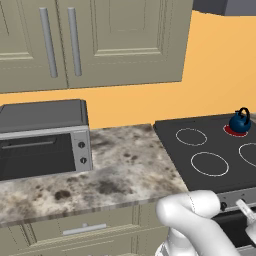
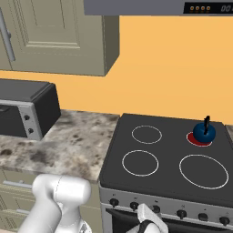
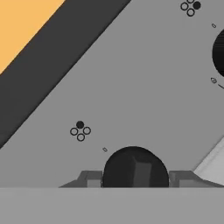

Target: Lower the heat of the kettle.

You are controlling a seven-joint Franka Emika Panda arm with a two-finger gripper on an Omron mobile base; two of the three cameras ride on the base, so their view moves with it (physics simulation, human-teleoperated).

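Stove (image 2: pixel 164 157): black glass top w/ four ring burners, grey front panel below carrying a row of small dark knobs. Marble countertop (image 1: pixel 120 170) adjoins it on the left, w/ a toaster oven (image 1: pixel 42 137) at its far end.

Kettle (image 2: pixel 204 132): small glossy dark-blue body, thin black arched handle, standing upright on the rear-right burner (image 2: pixel 199 139), which glows red. Likely light, rigid and slick-sided; need not be lifted for this task.

Knob (image 3: pixel 135 168): round, dark, w/ raised centre ridge; rigid, presumably turns stiffly about its axis. Best taken across the ridge, fingers on opposite flanks.

End effector (image 3: pixel 135 175): low at the front panel, closed on the knob, one fingertip either side. Burner-position icon (image 3: pixel 80 131) beside it marks one dot dark.
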